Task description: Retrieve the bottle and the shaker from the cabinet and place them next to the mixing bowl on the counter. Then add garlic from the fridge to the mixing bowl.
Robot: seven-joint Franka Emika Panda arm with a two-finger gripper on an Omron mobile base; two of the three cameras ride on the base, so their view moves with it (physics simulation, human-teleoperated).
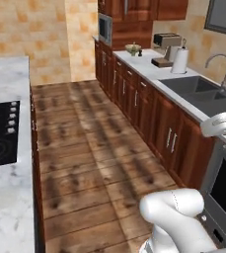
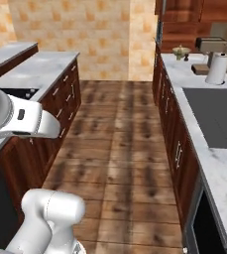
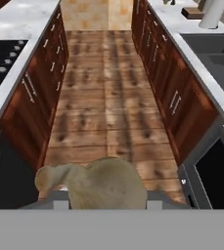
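Held close under the hand, a pale tan, lumpy garlic bulb [image 3: 101, 185] sits pinched between the gripper's [image 3: 106, 205] jaws. Far down the marble counter [image 1: 149, 66] waits the small greenish mixing bowl [image 1: 132, 48]; carrying it there and dropping it in looks left.

Wood floor [image 1: 90, 143] runs up frame centre between two cabinet runs. Right tabletop [image 1: 149, 66]: sink [image 1: 201, 91] with faucet [image 1: 222, 66] at right edge, paper towel roll [image 1: 179, 61] behind it, then coffee machine [image 1: 166, 48], mixing bowl [image 1: 132, 48] farthest back. Left tabletop [image 1: 6, 148] carries cooktop [image 1: 1, 133]. Garlic [image 3: 101, 183] sits in hand [image 3: 106, 204], bottom centre of hand view.
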